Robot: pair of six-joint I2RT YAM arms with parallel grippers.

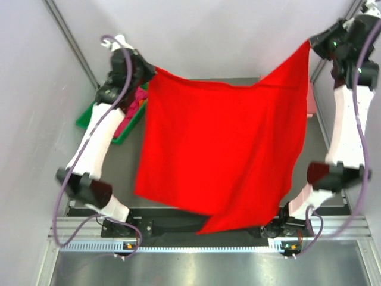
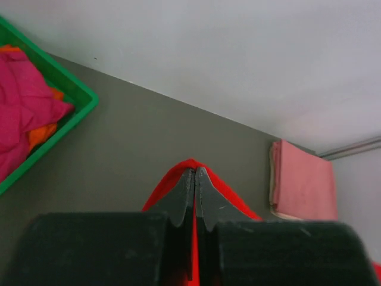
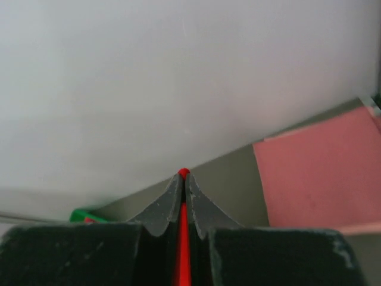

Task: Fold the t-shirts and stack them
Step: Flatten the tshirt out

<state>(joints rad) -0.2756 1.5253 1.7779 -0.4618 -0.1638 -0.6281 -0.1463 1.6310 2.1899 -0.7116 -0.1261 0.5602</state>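
A bright red t-shirt (image 1: 220, 149) hangs spread out in the air between both arms, high above the table. My left gripper (image 1: 149, 72) is shut on its upper left corner, and red cloth (image 2: 181, 173) wraps the closed fingertips in the left wrist view. My right gripper (image 1: 311, 43) is shut on the upper right corner, where a thin red edge (image 3: 183, 173) shows between the fingers. A folded salmon pink t-shirt (image 2: 302, 182) (image 3: 321, 173) lies flat at the table's far right. Magenta and orange t-shirts (image 2: 24, 119) are bunched in the green tray (image 2: 77, 89).
The green tray (image 1: 89, 116) stands at the far left of the table, partly behind the left arm. Grey walls close in on the back and both sides. The hanging red cloth hides most of the dark table (image 2: 149, 137) from above.
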